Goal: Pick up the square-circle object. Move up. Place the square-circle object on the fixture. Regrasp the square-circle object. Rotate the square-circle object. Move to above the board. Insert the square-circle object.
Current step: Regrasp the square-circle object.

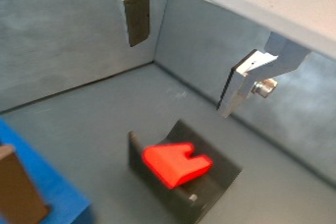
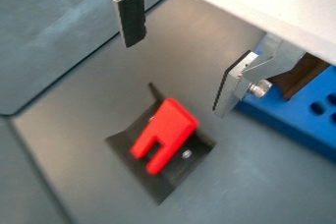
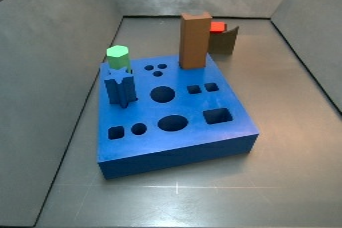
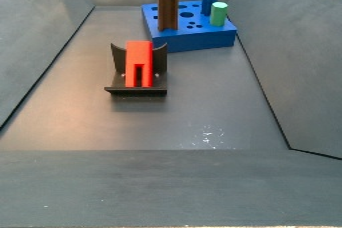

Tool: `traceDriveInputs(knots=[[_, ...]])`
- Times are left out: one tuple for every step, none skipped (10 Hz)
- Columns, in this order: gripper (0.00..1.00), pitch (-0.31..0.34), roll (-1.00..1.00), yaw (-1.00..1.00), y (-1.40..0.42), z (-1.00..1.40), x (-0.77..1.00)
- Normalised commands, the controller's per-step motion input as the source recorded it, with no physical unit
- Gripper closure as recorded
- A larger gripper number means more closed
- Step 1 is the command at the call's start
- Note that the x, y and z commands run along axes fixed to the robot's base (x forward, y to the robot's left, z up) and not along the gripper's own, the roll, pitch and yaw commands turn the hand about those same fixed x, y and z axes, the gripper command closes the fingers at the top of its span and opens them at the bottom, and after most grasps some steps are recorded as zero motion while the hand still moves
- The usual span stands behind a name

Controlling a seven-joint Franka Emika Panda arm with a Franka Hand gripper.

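The square-circle object [image 2: 164,135] is a bright red block with a forked end. It rests in the dark L-shaped fixture [image 2: 179,172], against its upright wall, and shows in both side views [image 4: 139,63] [image 3: 217,26]. My gripper [image 2: 178,75] hangs well above it and is open, with nothing between its fingers [image 1: 137,17]. In a wrist view the red block [image 1: 175,162] lies below the gap between the fingers. The blue board [image 3: 174,112] with round, square and oval holes lies apart from the fixture [image 4: 134,82].
On the board stand a tall brown block [image 3: 195,40] and a green-topped peg [image 3: 118,59]. Both show again in a side view, the brown block [image 4: 168,7] and the peg [image 4: 219,14]. Grey bin walls [image 1: 66,41] enclose the floor.
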Motion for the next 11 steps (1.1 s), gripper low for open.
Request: traceDriveInputs(knots=[[0.00, 0.019, 1.00, 0.04, -0.02, -0.02, 0.04], [0.00, 0.028, 1.00, 0.04, -0.03, -0.02, 0.05], [0.00, 0.045, 1.00, 0.05, -0.03, -0.02, 0.06], [0.00, 0.060, 1.00, 0.06, -0.03, -0.02, 0.08], [0.00, 0.079, 1.00, 0.06, -0.03, -0.02, 0.09], [0.00, 0.102, 1.00, 0.07, -0.04, -0.02, 0.10], [0.00, 0.137, 1.00, 0.10, -0.04, -0.02, 0.11], [0.00, 0.167, 1.00, 0.12, -0.04, -0.02, 0.11], [0.00, 0.171, 0.81, 0.15, -0.05, -0.03, 0.12], [0.00, 0.156, 0.63, 0.17, -0.05, -0.02, 0.13], [0.00, 0.145, 0.51, 0.18, -0.05, -0.03, 0.13]])
